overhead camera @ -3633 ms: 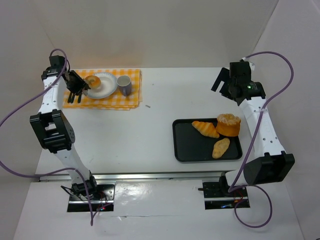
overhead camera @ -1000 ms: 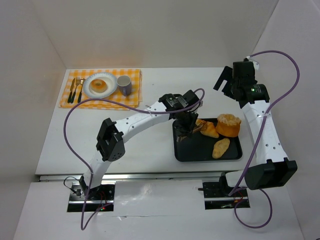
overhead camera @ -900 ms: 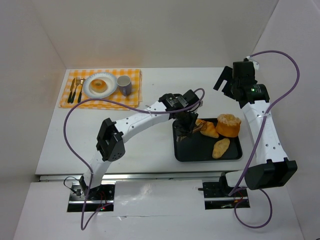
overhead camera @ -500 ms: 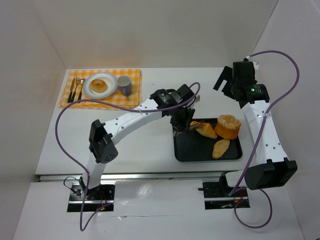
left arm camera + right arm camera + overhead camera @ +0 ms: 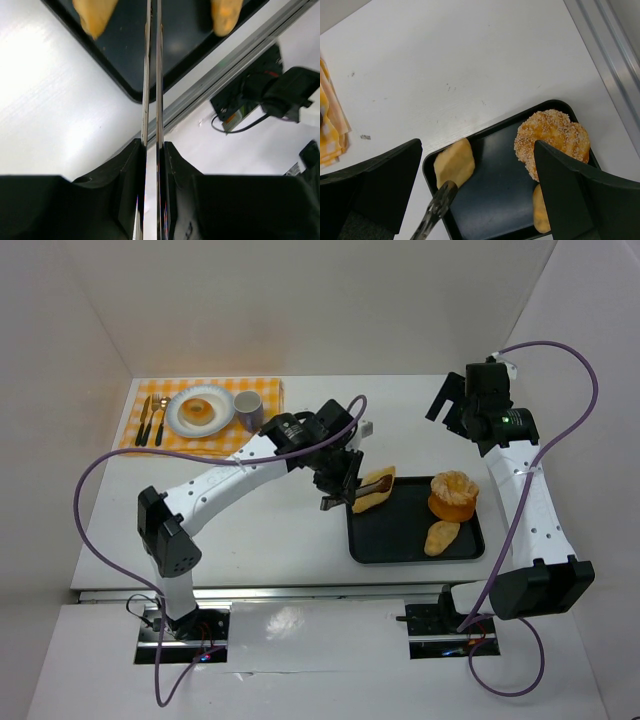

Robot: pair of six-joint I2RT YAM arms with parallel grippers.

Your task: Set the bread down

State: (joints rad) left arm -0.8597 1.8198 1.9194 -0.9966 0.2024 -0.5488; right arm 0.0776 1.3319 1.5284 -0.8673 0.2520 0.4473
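The surface (image 5: 280, 540) carries a black tray (image 5: 400, 535) at right and a checked mat (image 5: 265, 435) with a plate (image 5: 222, 418) at far left. The left gripper (image 5: 335, 480) is pressed together on tongs (image 5: 159, 75), which are shut beside the bread (image 5: 372, 490) at the tray's left rim. The right gripper (image 5: 477, 150) hangs spread, holding nothing. The next move calls for easing the squeeze on the tongs.

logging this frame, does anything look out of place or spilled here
Only the croissant: it overhangs the black rectangular tray at its left rim, beside metal tongs clamped by the left gripper. Nothing looks spilled.
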